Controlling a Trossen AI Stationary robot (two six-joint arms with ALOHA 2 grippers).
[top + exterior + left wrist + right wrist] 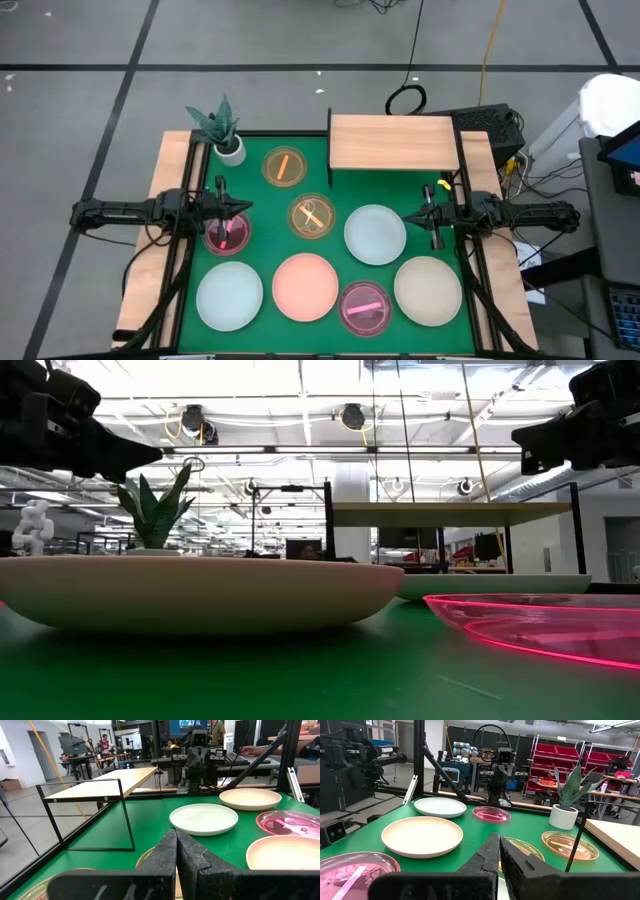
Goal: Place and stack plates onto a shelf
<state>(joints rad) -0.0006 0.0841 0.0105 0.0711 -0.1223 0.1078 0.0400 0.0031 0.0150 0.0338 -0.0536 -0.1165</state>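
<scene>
Several plates lie flat on the green table [260, 250]: two see-through orange ones [283, 166] [311, 216], two magenta ones [227, 236] [364, 308], two pale blue-green ones [375, 234] [229, 296], a pink one [305, 287] and a beige one [428, 290]. The light-wood shelf [390, 140] stands on thin dark legs at the far edge, its top bare. My left gripper [240, 208] [176, 851] hovers shut above the left magenta plate. My right gripper [408, 217] [498, 854] hovers shut beside the farther blue-green plate. Neither touches anything.
A potted plant [222, 130] stands at the far left corner, left of the shelf. Wooden strips [150, 270] run along the table's left and right sides. Cables and a dark box [490, 125] sit beyond the shelf on the right.
</scene>
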